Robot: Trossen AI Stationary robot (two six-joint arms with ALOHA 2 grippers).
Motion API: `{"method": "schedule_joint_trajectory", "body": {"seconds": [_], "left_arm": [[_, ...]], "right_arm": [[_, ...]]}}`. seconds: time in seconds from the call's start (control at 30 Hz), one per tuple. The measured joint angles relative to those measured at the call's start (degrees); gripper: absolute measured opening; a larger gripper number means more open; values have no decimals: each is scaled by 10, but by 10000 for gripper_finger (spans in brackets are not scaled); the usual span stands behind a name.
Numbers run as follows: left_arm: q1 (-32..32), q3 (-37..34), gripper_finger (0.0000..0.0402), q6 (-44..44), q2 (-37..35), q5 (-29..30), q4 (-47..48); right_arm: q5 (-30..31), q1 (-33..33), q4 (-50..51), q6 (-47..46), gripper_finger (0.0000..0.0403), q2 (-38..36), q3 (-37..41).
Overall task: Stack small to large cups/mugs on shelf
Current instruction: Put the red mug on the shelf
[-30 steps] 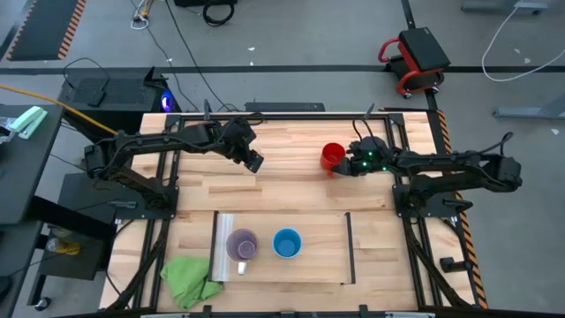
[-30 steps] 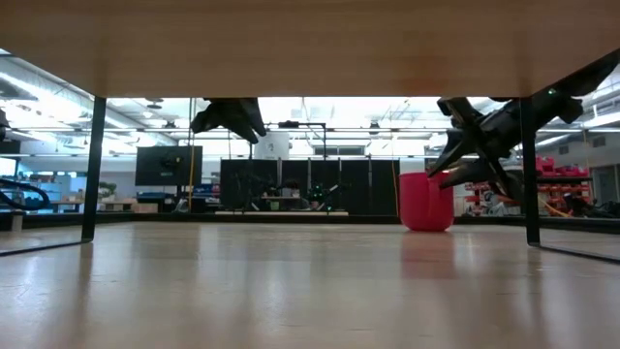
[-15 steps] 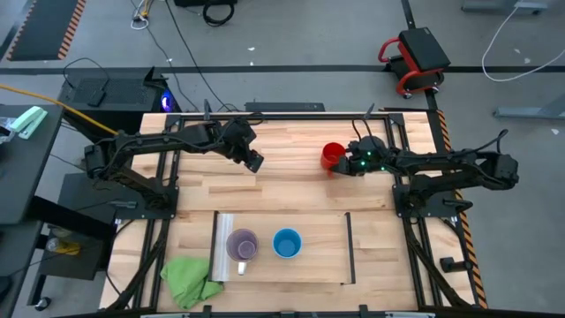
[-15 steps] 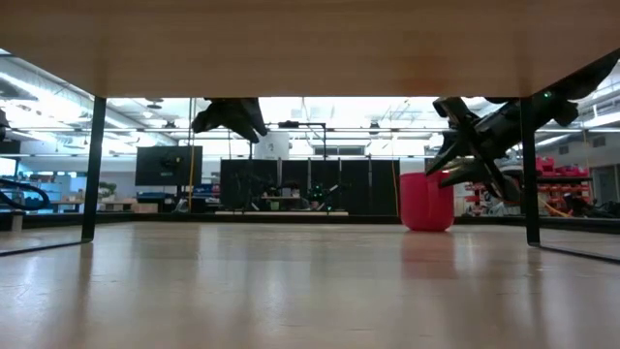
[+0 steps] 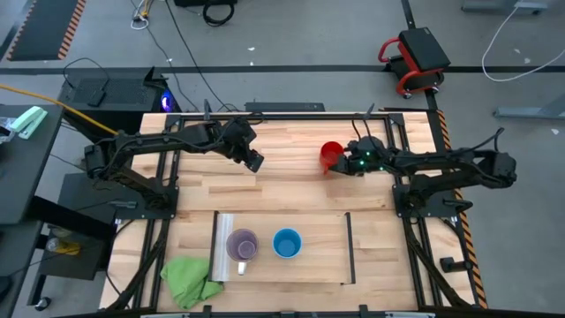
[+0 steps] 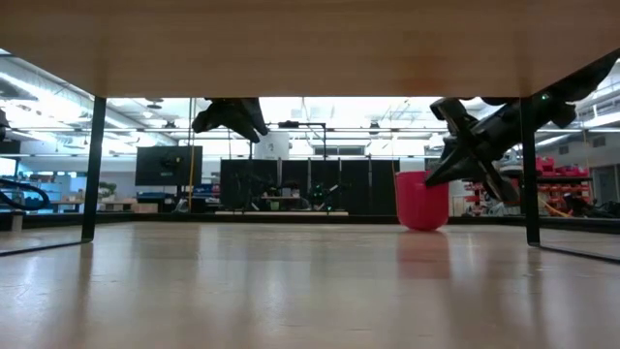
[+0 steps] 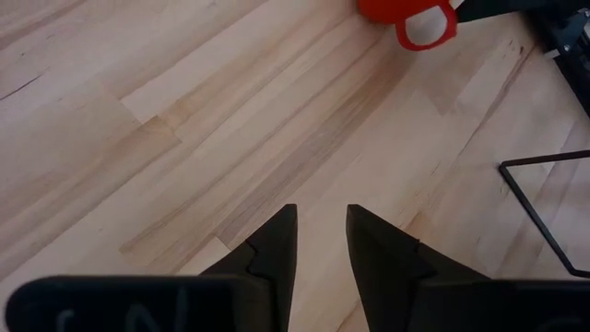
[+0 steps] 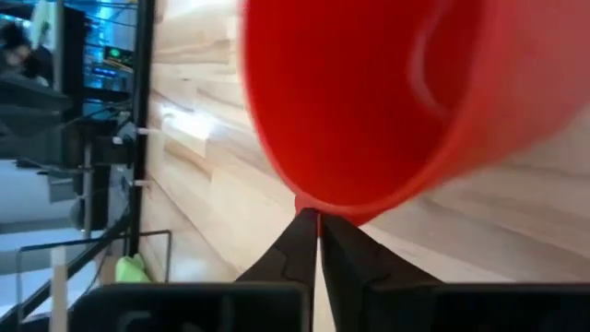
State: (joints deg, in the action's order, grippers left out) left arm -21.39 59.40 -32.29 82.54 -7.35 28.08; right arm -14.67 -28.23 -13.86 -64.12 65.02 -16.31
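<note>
On shelf [image 5: 318, 265] — purple mug [image 5: 241, 245], blue mug [image 5: 286, 242], unstacked | far tabletop — red mug [image 5: 331, 155] touched at rim by right gripper [image 5: 345, 162] | left gripper [image 5: 254, 162] idle, fingers slightly parted | stacking not begun

A crumpled green cloth [image 5: 190, 280] lies at the near left corner of the wooden desk [image 5: 291, 190]; a red-and-black cart [image 5: 415, 58] stands on the floor beyond.
</note>
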Motion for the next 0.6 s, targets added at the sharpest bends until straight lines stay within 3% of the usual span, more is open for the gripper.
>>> {"method": "schedule_joint_trajectory", "body": {"seconds": [0.6], "left_arm": [[0,0,105,0,0,0,-1]], "right_arm": [[4,19,-2,7,56,-16,0]]}}
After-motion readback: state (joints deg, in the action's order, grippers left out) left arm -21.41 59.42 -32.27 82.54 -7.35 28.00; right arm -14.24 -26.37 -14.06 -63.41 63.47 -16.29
